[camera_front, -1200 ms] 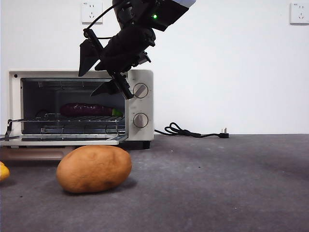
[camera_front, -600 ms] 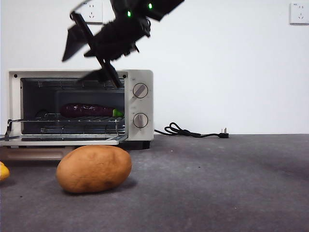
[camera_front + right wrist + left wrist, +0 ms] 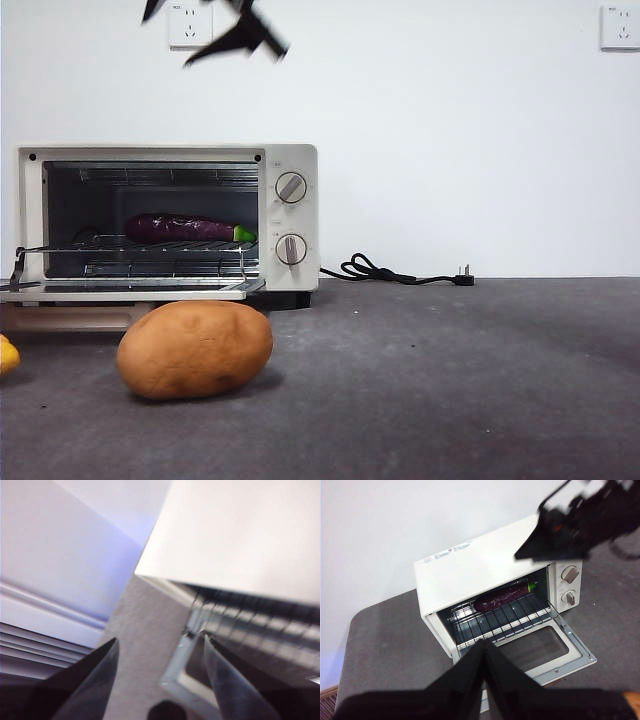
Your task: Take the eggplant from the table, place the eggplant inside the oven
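Observation:
The dark-purple eggplant (image 3: 185, 228) (image 3: 502, 596) lies lengthwise on the wire rack inside the cream oven (image 3: 290, 160) (image 3: 470, 565), green stem end toward the knobs. The oven door (image 3: 120, 292) (image 3: 545, 650) hangs open and flat. My right gripper (image 3: 172, 35) (image 3: 160, 640) is open and empty, high above the oven's top, only its jaw tips showing at the upper edge of the front view. My left gripper (image 3: 485, 647) is shut and empty, held well above the table (image 3: 450, 380) on the door side of the oven.
A brown potato (image 3: 195, 350) lies on the table in front of the oven door. A yellow object (image 3: 6, 353) peeks in at the left edge. A black power cord (image 3: 400, 273) trails to the right of the oven along the wall.
My right gripper has risen from in front of the oven's opening to above the oven, nearly out of the front view. The eggplant stays on the rack.

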Robot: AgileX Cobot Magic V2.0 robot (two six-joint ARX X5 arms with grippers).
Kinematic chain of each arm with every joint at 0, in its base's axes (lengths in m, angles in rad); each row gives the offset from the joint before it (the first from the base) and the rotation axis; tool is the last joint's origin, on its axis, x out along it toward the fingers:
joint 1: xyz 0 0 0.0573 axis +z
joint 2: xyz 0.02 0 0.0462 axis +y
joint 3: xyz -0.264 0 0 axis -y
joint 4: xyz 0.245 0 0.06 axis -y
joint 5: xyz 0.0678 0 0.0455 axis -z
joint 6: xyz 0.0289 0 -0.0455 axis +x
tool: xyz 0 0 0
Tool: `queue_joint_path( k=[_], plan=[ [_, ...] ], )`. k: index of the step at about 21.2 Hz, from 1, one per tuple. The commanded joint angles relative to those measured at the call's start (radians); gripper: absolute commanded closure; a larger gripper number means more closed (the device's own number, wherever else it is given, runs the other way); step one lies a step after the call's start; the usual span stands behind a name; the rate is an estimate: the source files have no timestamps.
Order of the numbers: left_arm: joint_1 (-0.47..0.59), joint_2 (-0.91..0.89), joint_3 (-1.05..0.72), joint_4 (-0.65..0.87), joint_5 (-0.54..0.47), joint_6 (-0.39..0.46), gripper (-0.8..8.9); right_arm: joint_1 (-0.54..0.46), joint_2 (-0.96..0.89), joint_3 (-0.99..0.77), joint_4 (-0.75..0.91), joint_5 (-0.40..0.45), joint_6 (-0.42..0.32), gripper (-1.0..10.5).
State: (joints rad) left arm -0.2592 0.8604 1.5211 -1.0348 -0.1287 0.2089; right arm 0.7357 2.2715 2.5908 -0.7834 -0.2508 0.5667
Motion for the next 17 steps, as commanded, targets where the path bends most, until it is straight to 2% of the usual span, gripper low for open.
queue_joint_path(
  k=[1, 11, 17],
  plan=[
    [-0.003, -0.003, -0.008, 0.011, -0.003, 0.008, 8.19, 0.003, 0.014, 0.14, -0.128, 0.038, -0.195, 6.6],
    [-0.003, 0.002, -0.008, 0.011, -0.003, 0.008, 8.19, 0.003, 0.014, 0.55, -0.592, 0.196, -0.428, 6.6],
    [-0.003, 0.018, -0.008, 0.003, -0.003, 0.008, 8.19, 0.004, -0.027, 0.626, -0.594, 0.195, -0.438, 6.7]
  ],
)
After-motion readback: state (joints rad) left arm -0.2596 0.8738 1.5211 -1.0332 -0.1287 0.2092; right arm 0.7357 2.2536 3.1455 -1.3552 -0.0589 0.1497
